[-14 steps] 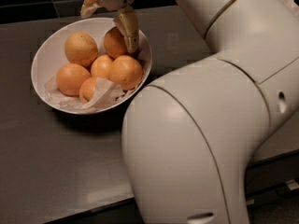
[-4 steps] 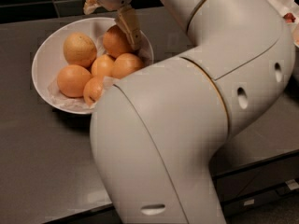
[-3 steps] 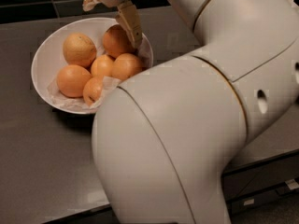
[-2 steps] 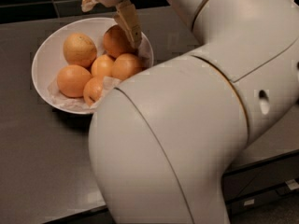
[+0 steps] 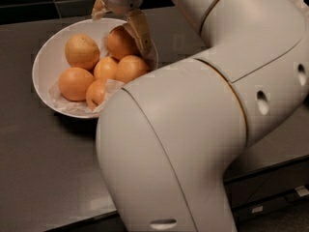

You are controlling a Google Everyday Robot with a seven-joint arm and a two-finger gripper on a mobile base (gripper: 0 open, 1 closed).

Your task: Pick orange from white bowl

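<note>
In the upper left of the frame the white bowl (image 5: 42, 62) sits on the dark surface (image 5: 43, 173), lined with crumpled white paper (image 5: 67, 106) and holding six oranges, the paler dimpled one (image 5: 82, 51) at its left rear. The hand (image 5: 120, 33) reaches down over the bowl's far side from the top edge with its fingers (image 5: 139, 30) apart, one on either side of the orange (image 5: 119, 43) at the back of the pile, the longer right finger lying against that fruit. The robot's bulky white arm (image 5: 193, 129) fills the centre and right.
</note>
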